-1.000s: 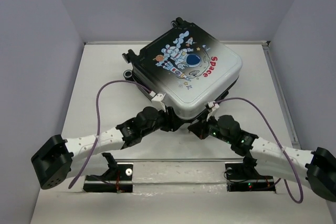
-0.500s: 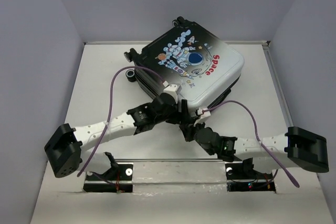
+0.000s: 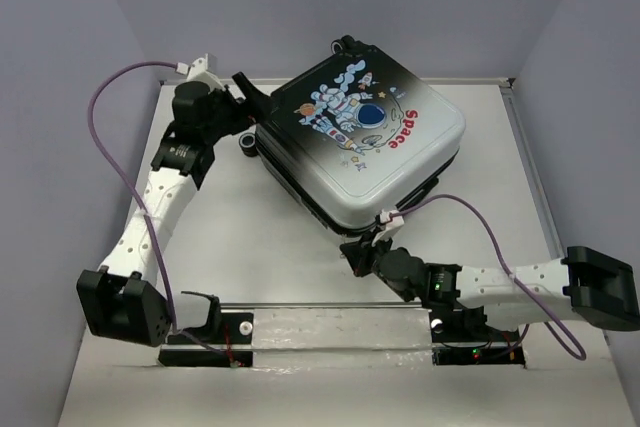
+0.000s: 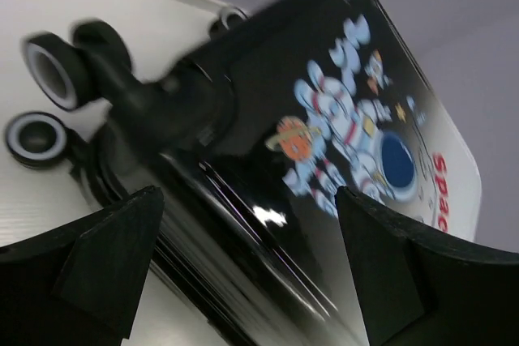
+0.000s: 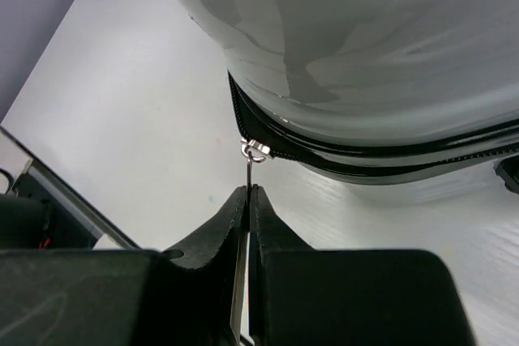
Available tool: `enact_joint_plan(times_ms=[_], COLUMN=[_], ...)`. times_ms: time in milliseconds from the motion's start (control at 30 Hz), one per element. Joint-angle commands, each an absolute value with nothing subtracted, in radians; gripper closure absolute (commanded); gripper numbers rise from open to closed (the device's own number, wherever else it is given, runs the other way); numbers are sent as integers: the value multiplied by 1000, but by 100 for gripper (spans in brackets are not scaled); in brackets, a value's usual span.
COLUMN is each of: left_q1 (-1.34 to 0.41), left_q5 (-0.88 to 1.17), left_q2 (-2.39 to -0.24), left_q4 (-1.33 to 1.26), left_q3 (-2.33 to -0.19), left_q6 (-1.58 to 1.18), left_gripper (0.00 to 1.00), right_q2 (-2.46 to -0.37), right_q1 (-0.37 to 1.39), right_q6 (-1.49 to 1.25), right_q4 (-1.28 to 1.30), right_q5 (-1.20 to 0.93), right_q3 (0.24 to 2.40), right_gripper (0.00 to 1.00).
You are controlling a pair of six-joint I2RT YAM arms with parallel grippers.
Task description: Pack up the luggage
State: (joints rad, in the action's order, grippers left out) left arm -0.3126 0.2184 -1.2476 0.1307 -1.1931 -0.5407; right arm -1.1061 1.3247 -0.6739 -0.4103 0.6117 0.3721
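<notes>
Right end effector (image 5: 246,194) pinches zipper pull (image 5: 248,169) at near corner of luggage (image 3: 370,147); left end effector (image 4: 247,200) gapes wide beside caster wheels (image 4: 50,70).

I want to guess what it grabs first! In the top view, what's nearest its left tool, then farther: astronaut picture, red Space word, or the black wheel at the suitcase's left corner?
1. Black wheel, just beside the left tool, at the left corner.
2. Astronaut picture, middle of the luggage.
3. Red Space word, farther right.
</notes>
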Motion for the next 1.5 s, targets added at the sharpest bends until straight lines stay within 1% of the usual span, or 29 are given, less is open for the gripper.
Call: enact_joint_plan(times_ms=[0,100,200,233,367,533,733,833,867,900,967,1000,1033,1100,1167,1233,1300,1333,1367,1400,1433,1467], left_q1=[-158,-69,-41,-37,-37,-37,-37,-38,-38,-38,-37,-37,-34,-32,-31,-31,-31,-31,-31,-31,-34,-35], left_q5=[279,284,337,353,417,500,508,526,531,531,509,502,485,462,436,393,345,331,301,289,279,272], left_q2=[-1330,-1420,-1529,-1579,-1672,-1756,-1854,-1874,-1878,-1878,-1853,-1827,-1813,-1780,-1714,-1659,-1559,-1519,-1432,-1389,-1303,-1261], left_q4=[32,28,37,43,23,-81,-178,-219,-251,-268,-327,-363,-374,-388,-414,-428,-457,-472,-503,-521,-549,-552], left_q3=[-1224,-1284,-1343,-1360,-1413,-1463,-1516,-1511,-1506,-1500,-1462,-1425,-1407,-1352,-1303,-1214,-1134,-1036,-982,-923,-813,-766], left_q6=[-586,-586,-591,-592,-623,-751,-859,-897,-914,-922,-931,-936,-936,-917,-901,-878,-873,-877,-884,-888,-893,-894], left_gripper=[1,1,1,1,1,1,1,4,7,17,33,63,76,94,94,94,94,94,94,94,94,94], right_q2=[-1085,-1078,-1074,-1072,-1074,-1092,-1094,-1089,-1086,-1082,-1069,-1063,-1057,-1033,-1020,-1011,-1005,-1000,-999,-999,-1000,-1000], right_q1=[1390,1390,1390,1390,1390,1390,1390,1390,1390,1390,1379,1379,1362,1320,1295,1240,1169,1085,1047,1008,929,895], right_q6=[-712,-719,-723,-723,-722,-732,-739,-739,-732,-729,-716,-712,-709,-698,-675,-640,-608,-595,-560,-543,-529,-519], right_q4=[-417,-407,-399,-397,-379,-377,-377,-377,-379,-377,-374,-373,-367,-365,-356,-312,-290,-290,-282,-272,-261,-250], right_q5=[476,476,482,483,491,477,483,491,494,497,497,489,480,441,425,399,341,263,240,223,175,152], right_q3=[387,379,373,373,377,377,370,368,368,370,371,376,377,379,394,419,451,459,483,500,515,534], right_gripper=[93,93,93,93,93,93,93,93,93,93,93,93,93,93,93,93,93,93,93,93,93,93])
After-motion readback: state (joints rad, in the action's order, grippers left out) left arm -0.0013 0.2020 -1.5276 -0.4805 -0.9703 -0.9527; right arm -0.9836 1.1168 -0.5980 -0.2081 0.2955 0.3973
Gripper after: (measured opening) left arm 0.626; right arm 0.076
